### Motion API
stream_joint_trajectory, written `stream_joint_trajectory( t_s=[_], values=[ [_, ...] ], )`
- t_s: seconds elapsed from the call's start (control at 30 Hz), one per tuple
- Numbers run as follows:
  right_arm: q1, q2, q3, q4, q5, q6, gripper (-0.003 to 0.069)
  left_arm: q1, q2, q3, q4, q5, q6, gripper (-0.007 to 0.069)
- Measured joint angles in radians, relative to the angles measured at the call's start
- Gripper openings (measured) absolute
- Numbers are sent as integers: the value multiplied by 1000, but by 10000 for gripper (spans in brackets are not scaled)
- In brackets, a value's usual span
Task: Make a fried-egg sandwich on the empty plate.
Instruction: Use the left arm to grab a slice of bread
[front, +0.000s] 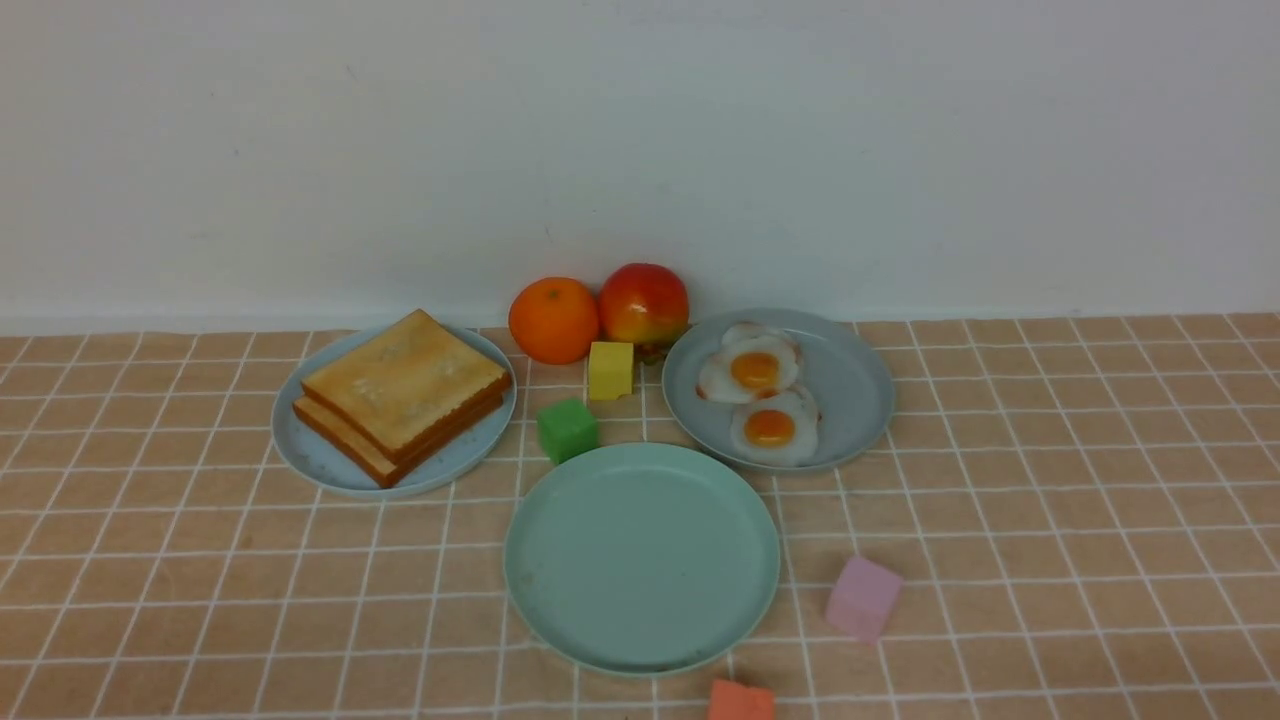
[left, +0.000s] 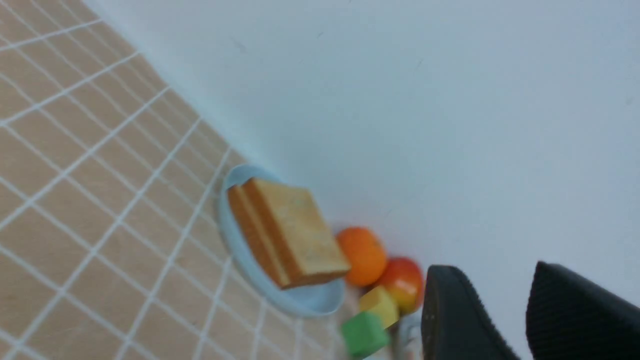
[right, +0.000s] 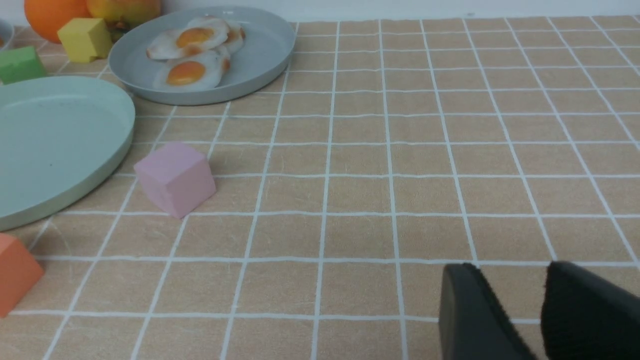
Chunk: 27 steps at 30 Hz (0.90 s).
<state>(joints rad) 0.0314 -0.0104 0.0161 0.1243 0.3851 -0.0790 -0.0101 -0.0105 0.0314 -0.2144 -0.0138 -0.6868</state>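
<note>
Only the wrist views show the grippers. The left gripper (left: 492, 280) is held off the table, rolled to one side, its two black ribbed fingers (left: 450, 320) spread with only the white wall between them. The right gripper (right: 507, 280) sits low over the right side of the tablecloth (front: 1050, 500), its fingers (right: 470, 320) also apart and holding nothing. The matte teal plate (front: 640, 560), round and shallow, lies bare in the near middle. Two square toast slices (front: 405, 392), golden on top with dark crusts, lie stacked on a pale blue plate (front: 320, 460) at far left. Two glossy fried eggs (front: 750, 370) rest on a grey-blue plate (front: 850, 385) at far right. Between these plates, by the wall, stand an orange (front: 553, 320) and an apple (front: 644, 305), with a yellow cube (front: 611, 370) and a green cube (front: 567, 430) in front of them. A pink cube (front: 862, 597) and an orange-red cube (front: 740, 702) lie near the teal plate's right and near edges. The cloth is tan with a white grid.
</note>
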Motion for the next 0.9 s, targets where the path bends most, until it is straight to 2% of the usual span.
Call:
stream_joint_trajectory(
  t_s=[0.1,0.2,0.27,0.4,0.5,0.57,0.67,0.73,0.77,0.8,0.83,0.9],
  values=[
    [0,0,0,0,0,0,239,-1,0,-10,-6,0,-30,232],
    [0,0,0,0,0,0,239,-28,22,-104,35,105,-23,167],
    [0,0,0,0,0,0,239,-51,90,-187,71,194,14,106],
    [0,0,1,14,-17,5,239,-122,322,-347,100,355,183,-9],
    [0,0,7,108,-56,64,239,-182,510,-493,101,516,383,-13],
    [0,0,10,222,-98,125,239,-217,637,-585,100,641,474,-13],
    [0,0,10,366,-175,193,239,-269,836,-707,90,766,534,-13],
    [0,0,10,463,-216,225,239,-294,956,-773,85,788,550,-13],
    [0,0,10,472,-219,225,239,-295,967,-786,85,789,555,-13],
    [0,0,-9,542,-185,223,226,-303,1084,-846,85,790,583,-13],
    [0,0,-14,553,-177,222,223,-303,1095,-846,85,789,583,-13],
    [0,15,-115,576,-1,167,181,-303,1247,-931,96,763,629,-13]
  ],
)
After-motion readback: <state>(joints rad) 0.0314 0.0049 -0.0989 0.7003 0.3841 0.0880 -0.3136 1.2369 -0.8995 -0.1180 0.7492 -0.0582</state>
